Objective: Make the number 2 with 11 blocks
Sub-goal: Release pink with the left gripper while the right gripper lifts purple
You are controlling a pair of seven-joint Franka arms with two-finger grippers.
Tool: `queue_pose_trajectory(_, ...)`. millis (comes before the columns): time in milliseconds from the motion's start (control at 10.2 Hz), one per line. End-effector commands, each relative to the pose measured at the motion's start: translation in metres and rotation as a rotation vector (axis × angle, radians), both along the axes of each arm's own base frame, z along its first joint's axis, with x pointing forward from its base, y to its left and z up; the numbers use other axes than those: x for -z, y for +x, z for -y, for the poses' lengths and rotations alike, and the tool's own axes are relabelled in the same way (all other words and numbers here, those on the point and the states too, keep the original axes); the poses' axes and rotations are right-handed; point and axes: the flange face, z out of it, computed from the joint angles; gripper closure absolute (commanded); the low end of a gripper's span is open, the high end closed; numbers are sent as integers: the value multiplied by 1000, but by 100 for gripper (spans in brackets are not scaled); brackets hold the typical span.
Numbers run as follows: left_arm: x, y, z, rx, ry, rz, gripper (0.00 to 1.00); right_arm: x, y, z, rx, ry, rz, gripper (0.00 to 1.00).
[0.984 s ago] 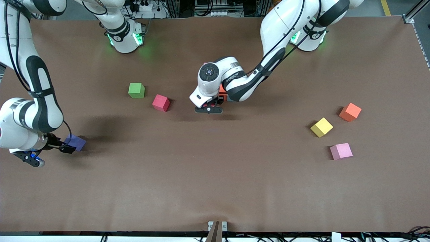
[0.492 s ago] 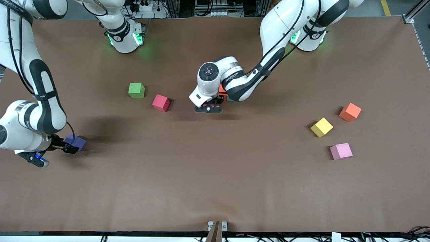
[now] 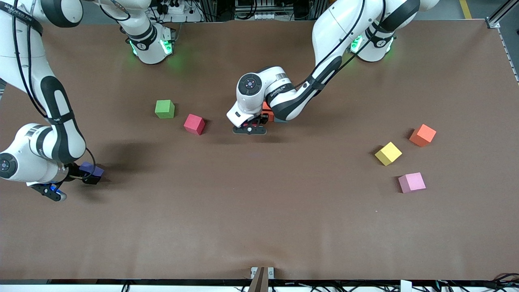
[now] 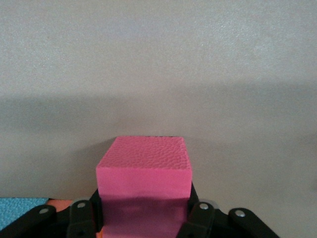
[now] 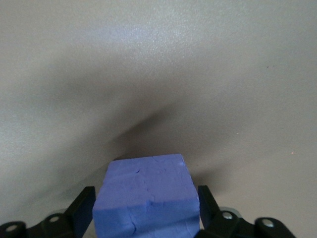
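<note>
My left gripper (image 3: 250, 129) is down at the table's middle, shut on a pink block (image 4: 142, 168) that rests on the brown surface. Beside it, mostly hidden under the left arm, lie an orange-red block (image 3: 266, 111) and a light blue block (image 4: 17, 213). At the right arm's end of the table, my right gripper (image 3: 89, 174) is low, its fingers (image 5: 83, 203) open around a purple block (image 5: 146, 198). Loose on the table lie a red block (image 3: 194, 124), an orange block (image 3: 422, 135), a yellow block (image 3: 388, 153) and a pink block (image 3: 412, 182).
A green cube (image 3: 164, 108) sits next to the red block, toward the right arm's end. The brown table (image 3: 259, 211) stretches wide and bare nearer the front camera. Both arm bases stand along the farthest edge.
The right arm has come down a little over the purple block and its fingers have begun to close around it. The left gripper has stayed almost where it was.
</note>
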Motion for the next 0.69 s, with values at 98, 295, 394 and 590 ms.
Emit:
queue_pose_trajectory(98,10,2,-3,6,34,11,0,0,-1,0,-9,11,-4,24)
queue_pose_trajectory(295,7,4,-3,4,32,16,0,-6,-1,-1,-10,11,-4,25)
queue_pose_trajectory(394,4,3,-2,7,29,18,0,-4,-2,-4,-16,13,-9,31)
queue_pose_trajectory(590,-3,4,-3,13,44,24,0,-7,-1,-5,-37,16,-4,43)
